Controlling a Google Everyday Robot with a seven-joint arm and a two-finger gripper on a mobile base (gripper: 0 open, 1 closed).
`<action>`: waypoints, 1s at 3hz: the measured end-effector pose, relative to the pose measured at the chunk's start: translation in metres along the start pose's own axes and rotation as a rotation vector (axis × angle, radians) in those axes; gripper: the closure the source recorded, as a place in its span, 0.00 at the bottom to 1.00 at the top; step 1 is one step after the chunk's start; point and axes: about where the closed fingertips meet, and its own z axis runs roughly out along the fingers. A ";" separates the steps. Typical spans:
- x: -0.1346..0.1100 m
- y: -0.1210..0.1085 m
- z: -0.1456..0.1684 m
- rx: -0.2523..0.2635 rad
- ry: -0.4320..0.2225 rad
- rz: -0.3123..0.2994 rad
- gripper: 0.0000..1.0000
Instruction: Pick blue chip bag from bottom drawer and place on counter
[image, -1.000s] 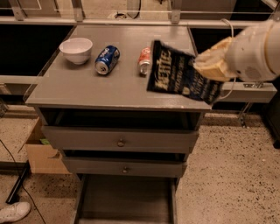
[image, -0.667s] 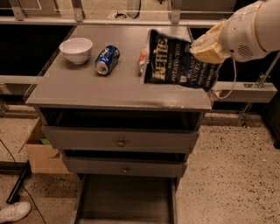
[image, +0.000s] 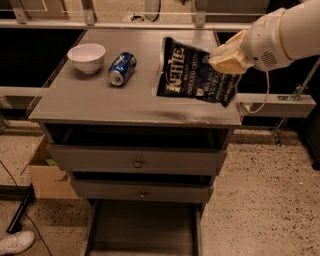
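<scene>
The pincer (image: 226, 59), on the white arm that reaches in from the right, sits over the right rear part of the table (image: 100, 105); it is closed on the upper right corner of the blue chip bag (image: 192, 75), so the bag hangs from it leftward and toward the camera. The bag's long axis runs roughly left to right, sloping a little down to the right; its left end looks close to the table top or on it, though I cannot tell which; its upper right corner juts past the table's right edge. Since there is only one arm, the coming move turns on this: most of the bag lies over the table, left of the pincer, so letting go here would probably land it on top, with some risk at the overhanging corner.

White "Kettle" lettering runs sideways up the bag's left part; smaller lines beside it seem to read "potato chips" and perhaps "vinegar". The blue soda can (image: 122, 68) lies on its side near a white bowl (image: 86, 56), well left of the bag; its brand is unreadable. The bottom drawer (image: 145, 232) stands pulled out, with nothing visible in the part shown.
</scene>
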 end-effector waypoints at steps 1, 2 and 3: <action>0.004 -0.002 0.019 -0.069 -0.030 0.024 1.00; 0.004 0.004 0.040 -0.131 -0.043 0.014 1.00; 0.004 0.003 0.046 -0.148 -0.040 0.011 1.00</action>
